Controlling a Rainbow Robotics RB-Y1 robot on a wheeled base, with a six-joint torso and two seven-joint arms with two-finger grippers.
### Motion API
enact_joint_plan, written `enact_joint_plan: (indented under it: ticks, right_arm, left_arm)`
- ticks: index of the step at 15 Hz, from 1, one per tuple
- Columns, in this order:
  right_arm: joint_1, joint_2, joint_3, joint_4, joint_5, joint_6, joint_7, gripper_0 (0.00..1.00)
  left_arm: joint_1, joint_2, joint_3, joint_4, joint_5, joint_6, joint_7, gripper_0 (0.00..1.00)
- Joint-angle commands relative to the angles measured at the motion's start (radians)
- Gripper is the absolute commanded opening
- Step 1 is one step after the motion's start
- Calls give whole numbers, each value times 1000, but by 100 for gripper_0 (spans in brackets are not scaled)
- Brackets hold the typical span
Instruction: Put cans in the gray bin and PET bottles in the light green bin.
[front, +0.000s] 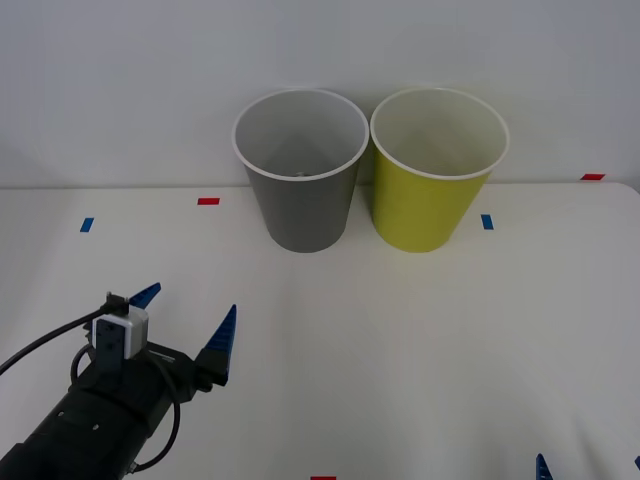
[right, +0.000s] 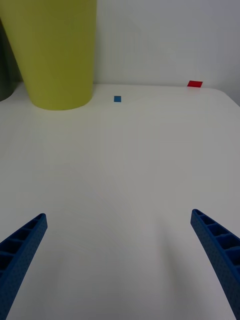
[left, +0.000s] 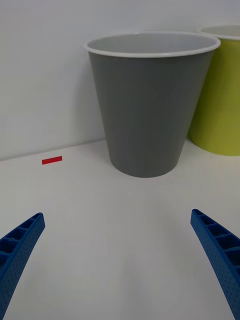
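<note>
The gray bin (front: 301, 180) and the light green bin (front: 436, 175) stand upright side by side at the back of the white table, almost touching. Cans and PET bottles are out of view. My left gripper (front: 190, 302) hovers low at the front left, open with nothing between its fingers, pointing toward the gray bin (left: 147, 105). At the front right edge my right gripper (front: 589, 462) is open and holds nothing, just its fingertips (front: 541, 464) poking in. Its wrist view has the light green bin (right: 57, 55) well ahead of the right gripper (right: 119, 214).
Small tape marks dot the table: red (front: 208, 201) and blue (front: 86, 224) on the left, blue (front: 487, 221) and red (front: 592, 177) on the right. A white wall rises behind the bins. A broad stretch of bare table (front: 400, 350) lies before them.
</note>
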Motion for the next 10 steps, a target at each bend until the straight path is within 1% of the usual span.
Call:
enact_joint_plan:
  ticks: [1,4,5,7,9,10]
  right_arm:
    - [0,0,0,0,0,0,0,100]
    - [0,0,0,0,0,0,0,100]
    - [0,0,0,0,0,0,0,100]
    - [0,0,0,0,0,0,0,100]
    - [0,0,0,0,0,0,0,100]
    - [0,0,0,0,0,0,0,100]
  left_arm:
    - [90,27,-2,5,-23,-68,2,100]
    - [171,26,-12,20,-63,-165,-1,100]
    - [188,14,-18,63,-89,-242,-3,100]
    - [209,-8,-18,132,-104,-352,-9,100]
    - [240,-16,-16,200,-113,-444,-18,100]
    - [257,-17,-16,215,-115,-464,-21,100]
